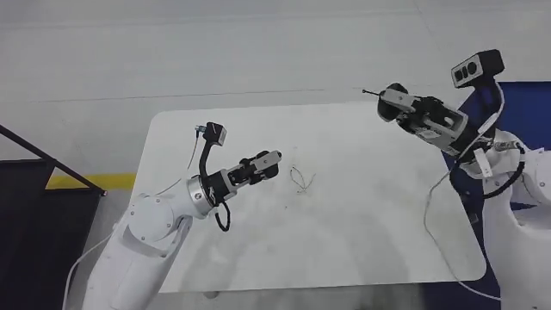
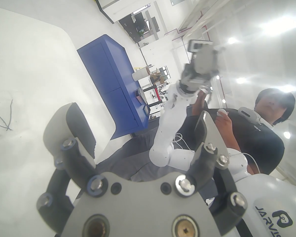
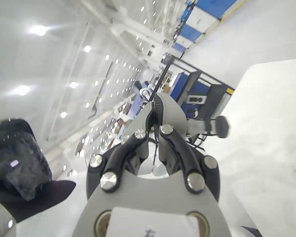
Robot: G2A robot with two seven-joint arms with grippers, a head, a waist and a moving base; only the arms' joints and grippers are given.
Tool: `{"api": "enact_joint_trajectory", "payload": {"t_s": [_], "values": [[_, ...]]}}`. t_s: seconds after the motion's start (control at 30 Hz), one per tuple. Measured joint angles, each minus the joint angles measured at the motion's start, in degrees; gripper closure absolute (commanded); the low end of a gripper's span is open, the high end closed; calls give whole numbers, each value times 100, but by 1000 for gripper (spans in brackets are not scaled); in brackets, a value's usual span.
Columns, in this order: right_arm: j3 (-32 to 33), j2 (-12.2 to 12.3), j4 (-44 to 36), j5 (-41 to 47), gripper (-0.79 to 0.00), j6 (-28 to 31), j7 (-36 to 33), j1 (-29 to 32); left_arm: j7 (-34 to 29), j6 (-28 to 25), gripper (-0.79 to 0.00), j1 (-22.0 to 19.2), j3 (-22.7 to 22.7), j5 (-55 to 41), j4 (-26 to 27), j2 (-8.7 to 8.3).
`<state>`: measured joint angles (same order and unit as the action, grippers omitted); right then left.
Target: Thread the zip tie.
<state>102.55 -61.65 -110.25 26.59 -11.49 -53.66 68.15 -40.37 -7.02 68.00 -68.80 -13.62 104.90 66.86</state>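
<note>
A thin black zip tie runs between the fingers of my right gripper, which is shut on it. Its free end pokes out past the fingertips. That right gripper hangs in the air above the table's far right corner. A second thin tie, bent into a loose loop, lies flat near the middle of the white table; the left wrist view shows it as dark lines. My left gripper is just left of that loop, high over the table, open and holding nothing.
A blue cabinet stands beyond the table's right side. A dark frame stands off the left edge. The table's rounded edges are close to both arms.
</note>
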Motion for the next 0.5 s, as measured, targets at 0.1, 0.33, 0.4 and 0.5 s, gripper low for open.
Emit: {"api": "enact_joint_trajectory", "payload": {"t_s": [0.1,0.33,0.4,0.5], "values": [[469,53,564,-35,0,-85,-146,62,0,0,-785,0,0,0,0,0],[544,88,677,149,0,171,-476,69,0,0,-785,0,0,0,0,0],[545,88,677,147,0,167,-470,69,0,0,-785,0,0,0,0,0],[545,88,677,147,0,167,-471,68,-47,29,-785,-50,60,77,82,-1]]}}
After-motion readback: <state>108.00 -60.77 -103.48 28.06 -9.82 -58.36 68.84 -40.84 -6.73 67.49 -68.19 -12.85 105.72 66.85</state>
